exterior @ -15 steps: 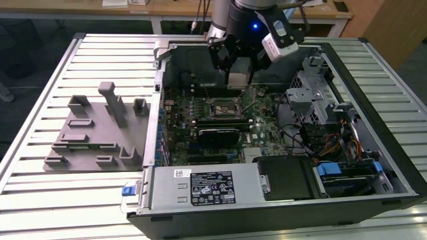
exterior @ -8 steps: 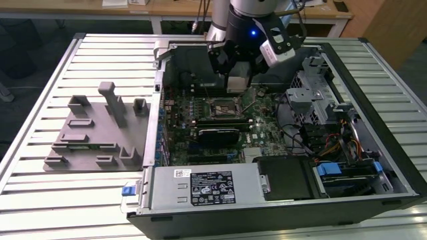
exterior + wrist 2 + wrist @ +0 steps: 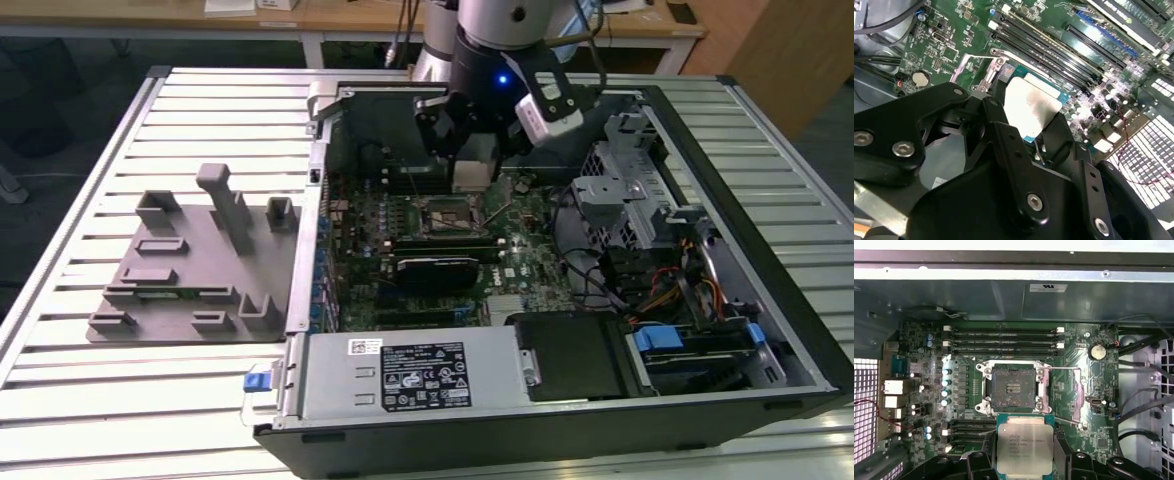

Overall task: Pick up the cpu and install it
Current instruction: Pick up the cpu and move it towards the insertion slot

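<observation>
My gripper (image 3: 474,168) is shut on the cpu (image 3: 474,176), a small square chip with a silver metal top, and holds it by two opposite edges inside the open computer case. In both wrist views the cpu (image 3: 1024,445) (image 3: 1031,107) sits between the black fingers (image 3: 1062,452) (image 3: 1004,135). The black-framed motherboard socket (image 3: 1013,388) (image 3: 447,215) lies bare, with its metal cover plate (image 3: 1077,395) swung open to the side. The cpu hangs above the board, just beside the socket and not touching it.
The case (image 3: 787,330) stands open on a slatted metal table (image 3: 200,110). Memory slots (image 3: 1004,337), a black card (image 3: 434,268), cables (image 3: 641,270), drive bays (image 3: 694,345) and the power supply (image 3: 407,375) crowd around the socket. A grey fixture tray (image 3: 187,275) with upright posts sits at the exterior view's left.
</observation>
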